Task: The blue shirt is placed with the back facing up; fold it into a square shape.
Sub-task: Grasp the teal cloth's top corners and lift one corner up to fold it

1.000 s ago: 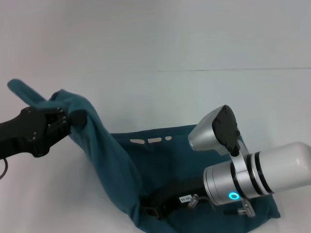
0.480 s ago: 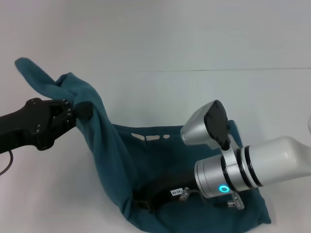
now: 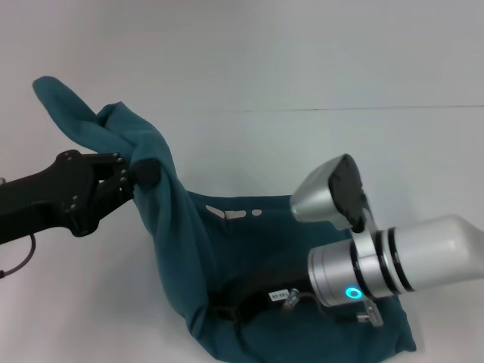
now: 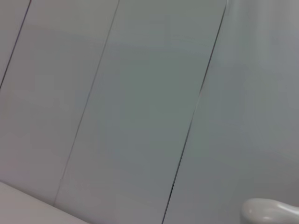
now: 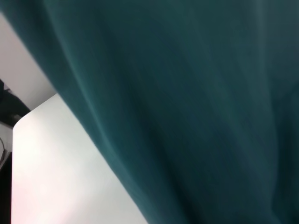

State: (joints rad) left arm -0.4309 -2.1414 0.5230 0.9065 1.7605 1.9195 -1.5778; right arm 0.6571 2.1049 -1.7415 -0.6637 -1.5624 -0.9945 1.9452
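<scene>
Teal blue shirt (image 3: 189, 249) | left gripper (image 3: 140, 172) jaws clamped on raised fold | right gripper: jaws hidden, cannot tell

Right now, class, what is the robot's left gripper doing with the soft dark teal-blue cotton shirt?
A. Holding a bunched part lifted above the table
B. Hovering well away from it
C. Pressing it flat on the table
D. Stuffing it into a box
A: in the head view the left gripper is shut on a bunched part of the teal-blue shirt, raised clear of the white table, with the fabric draping down to the rest of the shirt.
</scene>
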